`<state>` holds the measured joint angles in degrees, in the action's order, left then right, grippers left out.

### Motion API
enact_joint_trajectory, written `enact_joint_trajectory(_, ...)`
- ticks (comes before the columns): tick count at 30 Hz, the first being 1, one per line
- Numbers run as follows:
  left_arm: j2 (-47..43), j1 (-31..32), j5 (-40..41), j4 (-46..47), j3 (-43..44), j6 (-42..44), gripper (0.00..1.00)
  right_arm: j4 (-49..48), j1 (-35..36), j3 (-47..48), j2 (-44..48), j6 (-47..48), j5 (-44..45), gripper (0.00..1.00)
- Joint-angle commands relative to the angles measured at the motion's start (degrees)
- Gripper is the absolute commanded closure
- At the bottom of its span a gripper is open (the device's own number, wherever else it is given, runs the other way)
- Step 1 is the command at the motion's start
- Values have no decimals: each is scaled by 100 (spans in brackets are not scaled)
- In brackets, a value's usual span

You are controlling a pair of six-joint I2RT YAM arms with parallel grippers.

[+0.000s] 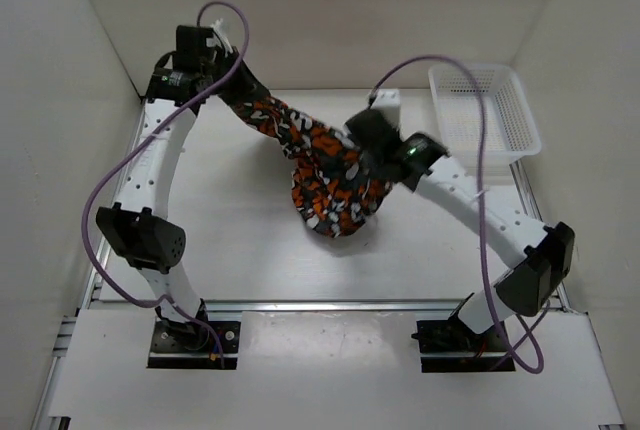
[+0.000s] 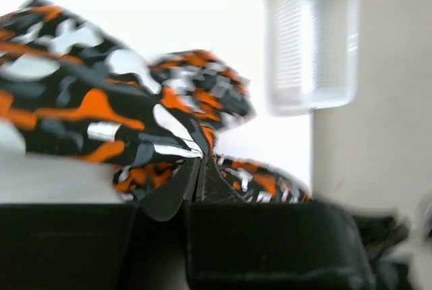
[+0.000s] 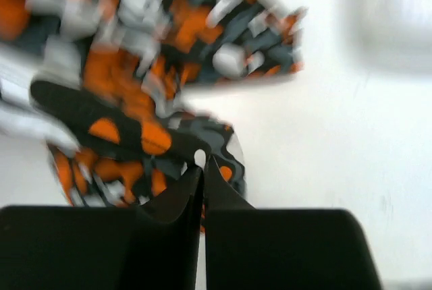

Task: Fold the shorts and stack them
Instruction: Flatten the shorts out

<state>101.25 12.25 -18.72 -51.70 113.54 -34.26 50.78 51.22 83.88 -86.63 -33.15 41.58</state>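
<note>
The shorts (image 1: 320,175) are being held above the middle of the tabletop (image 1: 240,240), strung between the two arms. One end is being pinched by the left fingers (image 2: 170,195) a little left of the centre, and another part is being clamped by the right fingers (image 3: 226,199) a little right of it. In both wrist views the tips are being pressed together on printed fabric, so each pair is judged to be clenched on the garment. Between the two grasps the cloth is being drawn into a twisted band, while the loose bulk is being left to hang in a bunch below the right grasp, low over the tabletop; whether it is touching cannot be told. The garment is probably being lifted and pulled apart this way so that it can be opened out and laid flat for folding, which is not yet being done.

The white mesh basket (image 1: 485,110) is being left at the far right corner, well apart from the shorts. Nothing is being shown inside it.
</note>
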Motion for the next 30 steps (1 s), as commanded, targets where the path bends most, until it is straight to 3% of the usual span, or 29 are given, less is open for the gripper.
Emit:
enact_joint_trajectory(1, -151, -530, 238, 47, 1203, -46, 90, -524, -1349, 1241, -27, 2247, -68, 100)
enact_joint_trajectory(3, 139, -715, 62, -260, 2257, -116, 90, -526, -1983, 2690, -292, 2513, -412, 100)
enact_joint_trajectory(6, 263, -987, -166, -401, 3119, -230, 90, -526, -2081, 3975, -714, 3093, -686, 100)
enact_joint_trajectory(7, 211, -1066, -228, -402, 3183, -230, 90, -526, -2081, 4535, -793, 3217, -739, 100)
enact_joint_trajectory(9, -61, -1199, -289, -402, 3122, -230, 90, -526, -1836, 4647, -794, 3481, -609, 100)
enact_joint_trajectory(10, -201, -1277, -290, -402, 2800, -143, 90, -526, -1739, 4551, -672, 3482, -486, 100)
enact_joint_trajectory(13, -965, -1278, -220, -306, 1509, 129, 90, -788, -1397, 3105, 10, 3482, -151, 100)
enact_joint_trajectory(14, -1176, -1278, -150, -253, 1113, 200, 90, -990, -1152, 2508, 249, 3429, 15, 100)
enact_joint_trajectory(15, -1604, -1217, -149, -253, 709, 314, 90, -1348, -1019, 1293, 722, 3272, 365, 100)
enact_joint_trajectory(18, -2388, -1015, -9, -95, -1337, 376, 90, -1518, -474, -375, 1392, 2570, 596, 100)
enact_joint_trajectory(19, -2678, -910, 43, 54, -1952, 376, 90, -1458, -316, -1347, 1786, 1924, 692, 97)
enact_joint_trajectory(20, -3220, -909, 44, 107, -3159, 263, 87, -1353, -45, -1757, 1947, 1595, 693, 86)
enact_joint_trajectory(22, -3672, -847, -96, 160, -4212, 262, 69, -654, 46, -2312, 2132, 440, 668, 52)
enact_joint_trajectory(23, -3987, -847, -245, 160, -4956, 262, 41, -423, 115, -2610, 2211, 136, 571, 28)
enact_joint_trajectory(24, -4112, -847, -246, 160, -5216, 332, 25, -255, 116, -2700, 2212, -67, 509, 17)
enact_joint_trajectory(25, -4218, -847, -142, 100, -5367, 332, 13, -44, 116, -2753, 2281, -313, 361, 11)
enact_joint_trajectory(26, -4289, -847, 216, -40, -5438, 332, 8, -42, 64, -2754, 2352, -315, 246, 5)
enact_joint_trajectory(27, -4289, -847, 402, -129, -5386, 332, 8, -42, -15, -2754, 2352, -315, 54, 5)
enact_joint_trajectory(29, -4211, -847, 902, -348, -5072, 332, 23, -130, -453, -2605, 2352, -263, -482, 6)
enact_joint_trajectory(30, -4149, -847, 1053, -515, -4956, 332, 47, -243, -620, -2535, 2352, -263, -1276, 10)
